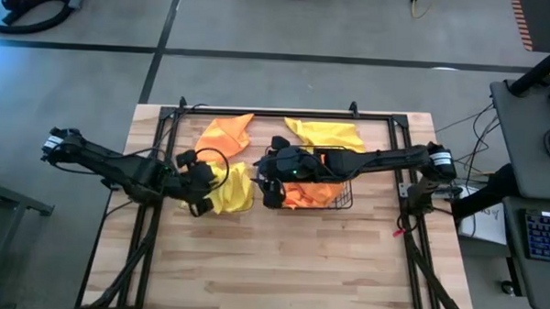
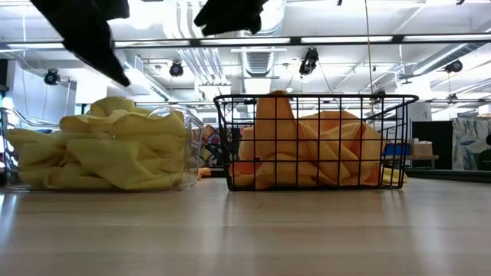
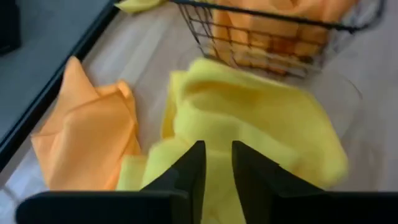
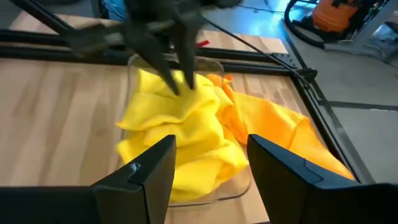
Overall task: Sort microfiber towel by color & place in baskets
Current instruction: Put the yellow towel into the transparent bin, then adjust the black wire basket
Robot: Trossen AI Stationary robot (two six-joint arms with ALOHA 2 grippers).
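Two loose towels left on the table in the high view: an orange towel (image 1: 225, 133) and a yellow towel (image 1: 326, 133), both beyond the baskets. Left gripper (image 1: 203, 184) sits over the clear plastic basket (image 1: 247, 207), yellow towels (image 1: 233, 188) heaped under it. Right gripper (image 1: 272, 177) hangs over the left end of the black wire basket (image 1: 345, 201), orange pile under it. Both arms reach in low and near level from the table's sides.

Low view: clear basket (image 2: 192, 130) heaped with yellow above its rim, wire basket (image 2: 314, 100) stuffed with orange. Arms only show as dark shapes up top.

Left wrist view: fingers (image 3: 193, 168) a narrow slit apart, nothing clamped, yellow heap right beneath the tips. The fingers are closing empty; I'd lift straight up so no fold snags and drags out.

Right wrist view: fingers (image 4: 155, 171) wide apart, empty, clear basket ahead of them with the left gripper (image 4: 180, 78) over it. I'd keep the right arm clear until left exits.
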